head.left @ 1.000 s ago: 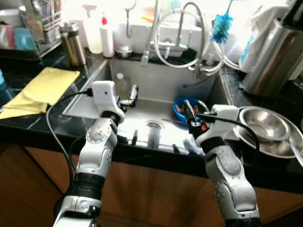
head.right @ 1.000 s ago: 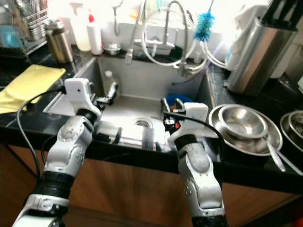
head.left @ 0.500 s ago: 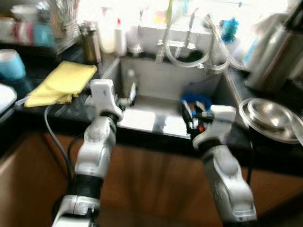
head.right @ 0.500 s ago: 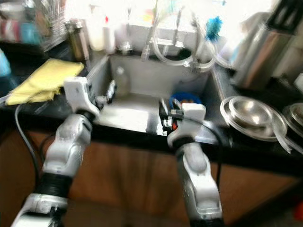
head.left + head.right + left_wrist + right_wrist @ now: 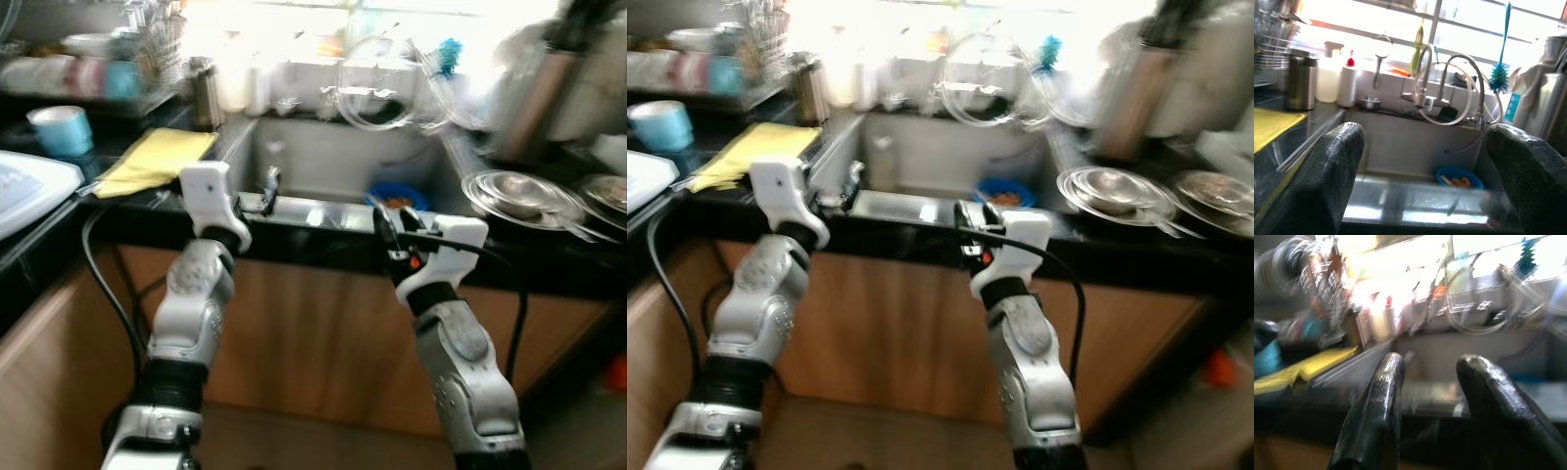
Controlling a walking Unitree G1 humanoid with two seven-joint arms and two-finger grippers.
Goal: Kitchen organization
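I stand a step off a steel sink set in a black counter. A blue bowl holding something orange lies in the sink's right half. My left gripper is raised at the counter's front edge, open and empty; in the left wrist view its fingers stand far apart. My right gripper hovers level with the counter edge in front of the blue bowl, open, with nothing between its fingers. A stack of steel bowls rests on the counter to the right.
A yellow cloth lies left of the sink, with a blue cup and a dish rack beyond it. A steel flask, bottles, looped faucet hoses and a blue brush line the back. Wooden cabinet fronts stand below.
The camera has pulled back from the sink, so the cabinet front and more counter show. Both grippers stay raised and open at the counter edge.
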